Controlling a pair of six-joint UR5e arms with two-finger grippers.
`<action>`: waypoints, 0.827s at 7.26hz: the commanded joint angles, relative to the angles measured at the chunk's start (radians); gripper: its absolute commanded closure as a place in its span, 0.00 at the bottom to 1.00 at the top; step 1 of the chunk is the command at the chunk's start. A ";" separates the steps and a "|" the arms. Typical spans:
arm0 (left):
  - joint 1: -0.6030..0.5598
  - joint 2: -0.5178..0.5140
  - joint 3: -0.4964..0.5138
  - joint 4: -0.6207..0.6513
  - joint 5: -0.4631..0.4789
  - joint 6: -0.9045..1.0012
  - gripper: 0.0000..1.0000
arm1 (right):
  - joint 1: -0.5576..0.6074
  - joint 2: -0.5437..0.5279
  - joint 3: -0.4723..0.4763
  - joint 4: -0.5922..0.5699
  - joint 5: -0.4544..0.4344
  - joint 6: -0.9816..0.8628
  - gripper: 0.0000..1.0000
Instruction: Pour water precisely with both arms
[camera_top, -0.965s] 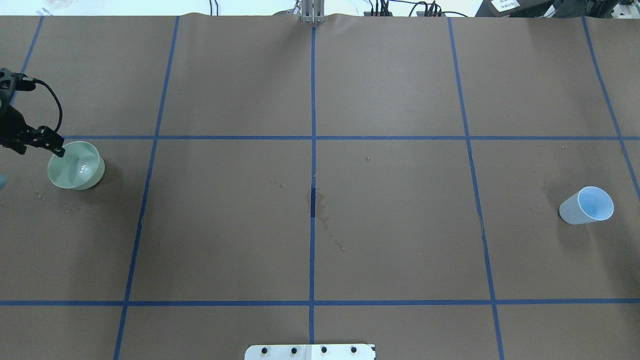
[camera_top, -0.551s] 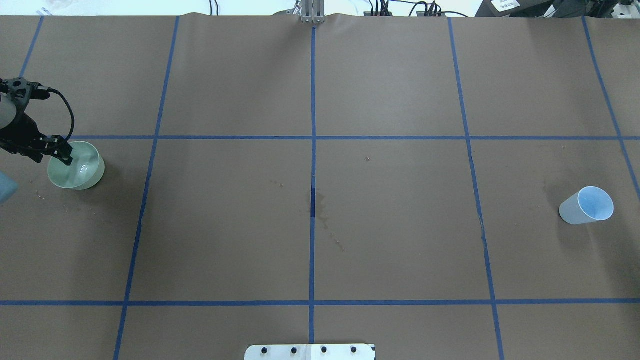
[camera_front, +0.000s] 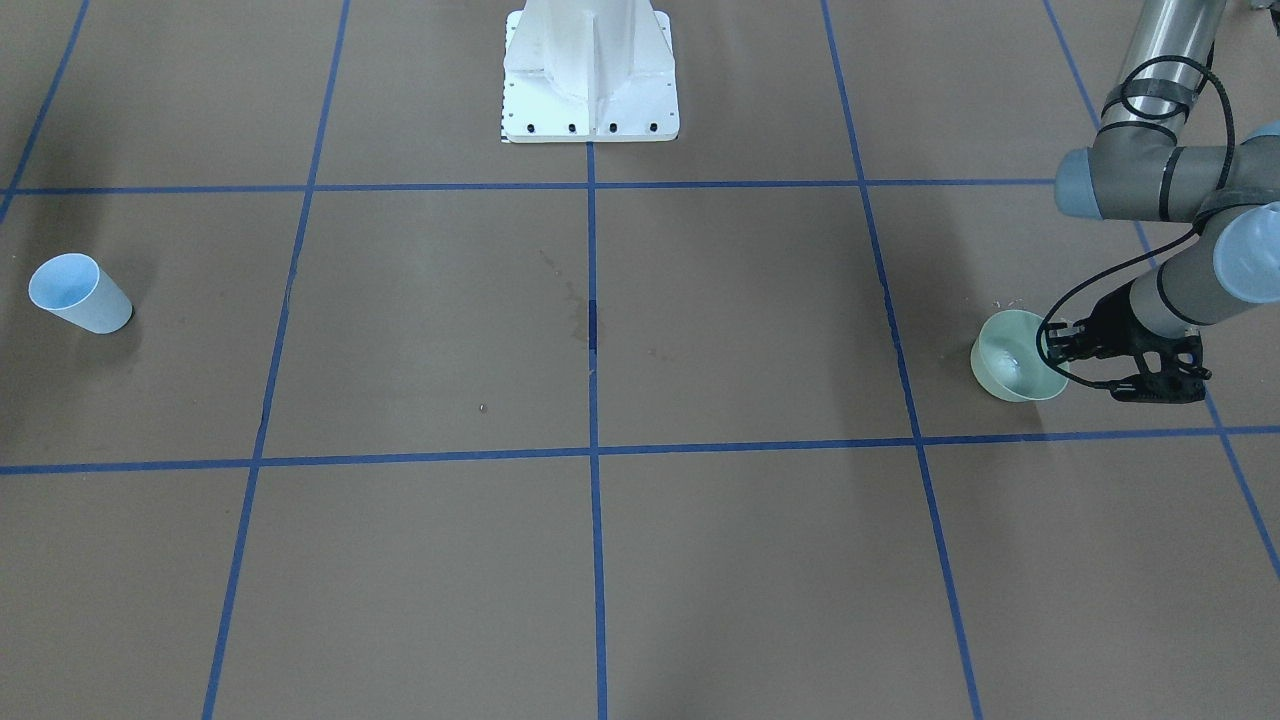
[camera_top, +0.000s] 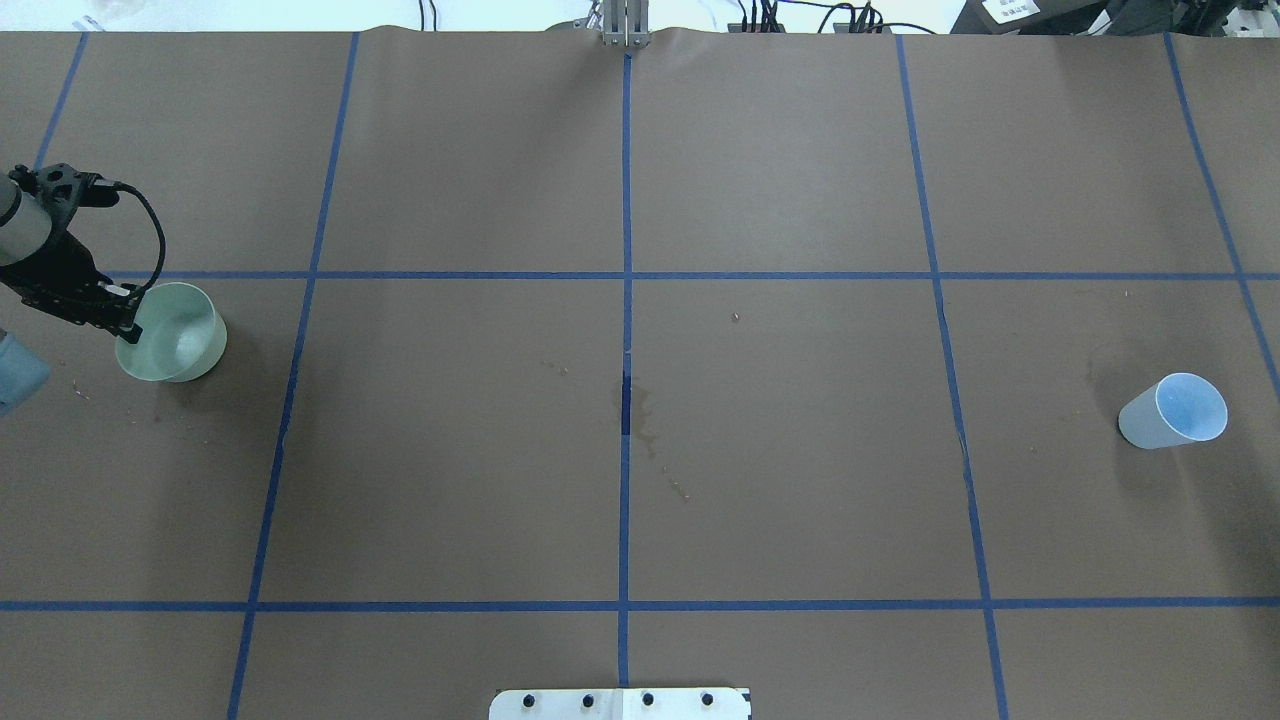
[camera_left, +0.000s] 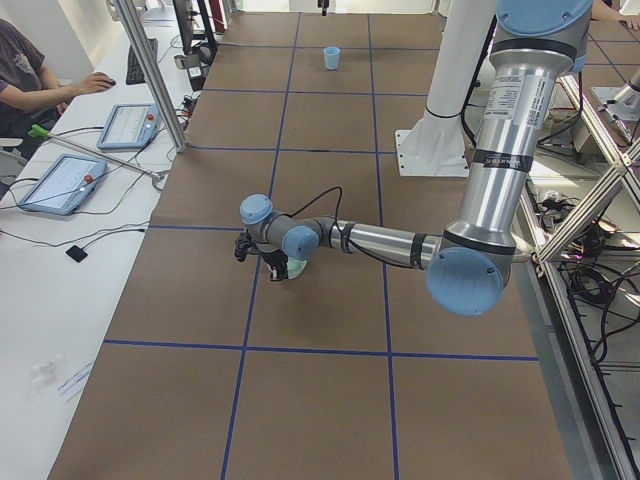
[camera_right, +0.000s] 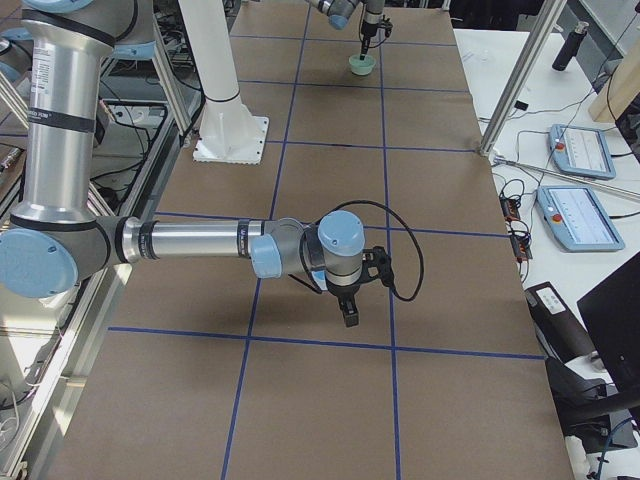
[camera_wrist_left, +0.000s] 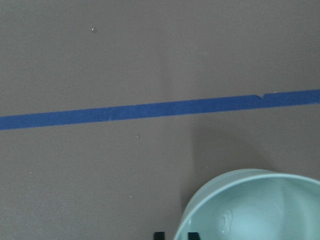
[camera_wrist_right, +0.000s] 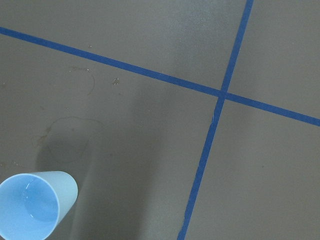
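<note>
A pale green bowl (camera_top: 180, 335) stands at the table's far left and holds a shallow pool of water (camera_top: 187, 346) with whitish glints. My left gripper (camera_top: 127, 325) is shut on the bowl's near-left rim; this also shows in the front view (camera_front: 1052, 352). In the left wrist view the bowl (camera_wrist_left: 260, 205) fills the lower right. A light blue cup (camera_top: 1175, 410) stands at the far right, and shows in the right wrist view (camera_wrist_right: 35, 205). My right gripper (camera_right: 348, 316) shows only in the exterior right view, above the table; it is open.
Blue tape lines (camera_top: 626, 300) divide the brown table into squares. Dried stains (camera_top: 645, 415) mark the centre. The white pedestal base (camera_front: 590, 80) stands at the robot's side. Operators' tablets (camera_left: 70, 180) lie beyond the far edge.
My left gripper has moved right and closed in on the bowl's rim. The bowl has shifted a little to the right with it. The blue cup has not moved.
</note>
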 joint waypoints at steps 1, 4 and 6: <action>-0.016 -0.096 -0.055 0.105 -0.163 -0.040 1.00 | 0.000 0.001 0.003 0.016 -0.001 -0.002 0.01; 0.100 -0.245 -0.199 0.105 -0.110 -0.421 1.00 | 0.000 0.001 0.004 0.021 -0.007 -0.007 0.00; 0.333 -0.394 -0.198 0.107 0.092 -0.641 1.00 | 0.000 0.000 0.003 0.040 -0.013 -0.005 0.00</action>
